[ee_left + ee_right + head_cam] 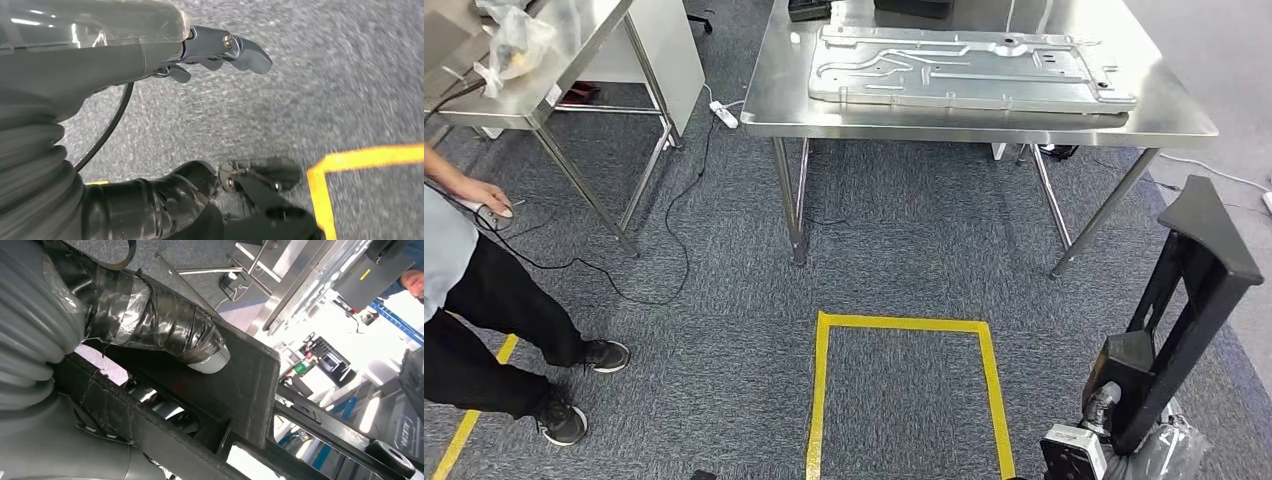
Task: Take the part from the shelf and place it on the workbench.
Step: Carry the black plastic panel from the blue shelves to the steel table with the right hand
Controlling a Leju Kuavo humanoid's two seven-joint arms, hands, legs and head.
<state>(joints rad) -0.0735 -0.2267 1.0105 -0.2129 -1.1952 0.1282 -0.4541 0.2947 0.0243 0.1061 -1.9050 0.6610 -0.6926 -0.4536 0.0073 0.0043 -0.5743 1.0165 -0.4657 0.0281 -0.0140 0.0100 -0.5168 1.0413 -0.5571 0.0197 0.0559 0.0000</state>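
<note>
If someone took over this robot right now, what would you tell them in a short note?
Right robot hand: grips the black part, thumb pressed on its flat face.
Left robot hand: holds nothing, fingers apart, hanging over the carpet.
Workbench: straight ahead, beyond the yellow floor marking; a large metal plate lies on it.
Done: part is in hand.
Left: go to the workbench and set the part down.

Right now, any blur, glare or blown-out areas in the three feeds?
Head view: sharp, evenly lit, with soft glare on the steel workbench around the metal plate. Left wrist view: the carpet is smeared by motion blur, though the left hand stays fairly crisp. Right wrist view: the background behind the black part is blown out white; the right hand is dim but readable.
</note>
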